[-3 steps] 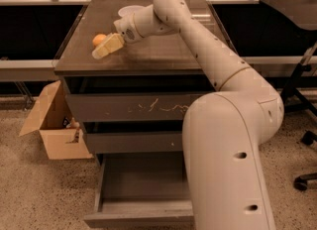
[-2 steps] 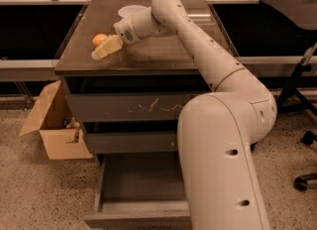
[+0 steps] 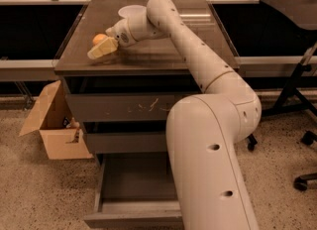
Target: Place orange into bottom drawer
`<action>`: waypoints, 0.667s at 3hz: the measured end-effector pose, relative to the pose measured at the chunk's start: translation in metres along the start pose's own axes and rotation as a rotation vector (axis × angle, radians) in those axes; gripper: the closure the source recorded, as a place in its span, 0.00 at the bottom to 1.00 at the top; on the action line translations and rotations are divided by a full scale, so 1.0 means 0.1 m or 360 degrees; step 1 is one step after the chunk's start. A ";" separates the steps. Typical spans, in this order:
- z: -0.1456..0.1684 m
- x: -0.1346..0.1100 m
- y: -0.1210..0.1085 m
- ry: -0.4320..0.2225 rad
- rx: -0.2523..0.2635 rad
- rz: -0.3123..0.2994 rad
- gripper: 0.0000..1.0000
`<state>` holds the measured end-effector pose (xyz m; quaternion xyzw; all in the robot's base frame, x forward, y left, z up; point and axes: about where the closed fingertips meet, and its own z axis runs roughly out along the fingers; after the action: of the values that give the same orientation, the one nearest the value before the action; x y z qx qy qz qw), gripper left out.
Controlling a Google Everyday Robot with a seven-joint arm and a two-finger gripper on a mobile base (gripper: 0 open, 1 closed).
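**Orange being picked up on the cabinet top; drawer open below**

Camera view: the gripper (image 3: pixel 102 48) is held low over the cabinet top (image 3: pixel 163 50), at about 10 o'clock in the frame. The orange (image 3: pixel 99 38) is seen right against it, on its 12 o'clock side. Whether the gripper is closed on the fruit or merely set against it cannot be told. A white bowl (image 3: pixel 130 11) stands near, at the orange's 1 o'clock. The bottom drawer (image 3: pixel 136 182) is pulled out at 6 o'clock, and nothing is seen in it.

The pick-up step is judged to be in hand; the carry is not yet begun. Next, a secure hold should be confirmed. The orange must then be lifted clear of the top's front edge, carried down towards 6 o'clock and released low inside the tray.
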<state>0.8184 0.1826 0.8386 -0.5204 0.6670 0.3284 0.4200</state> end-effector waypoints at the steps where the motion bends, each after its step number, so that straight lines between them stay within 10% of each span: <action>1: 0.05 0.00 0.00 -0.0019 -0.0017 0.0000 0.41; 2: -0.01 -0.07 0.06 -0.0072 -0.0047 -0.0040 0.66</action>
<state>0.8128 0.1864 0.8454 -0.5274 0.6457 0.3447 0.4314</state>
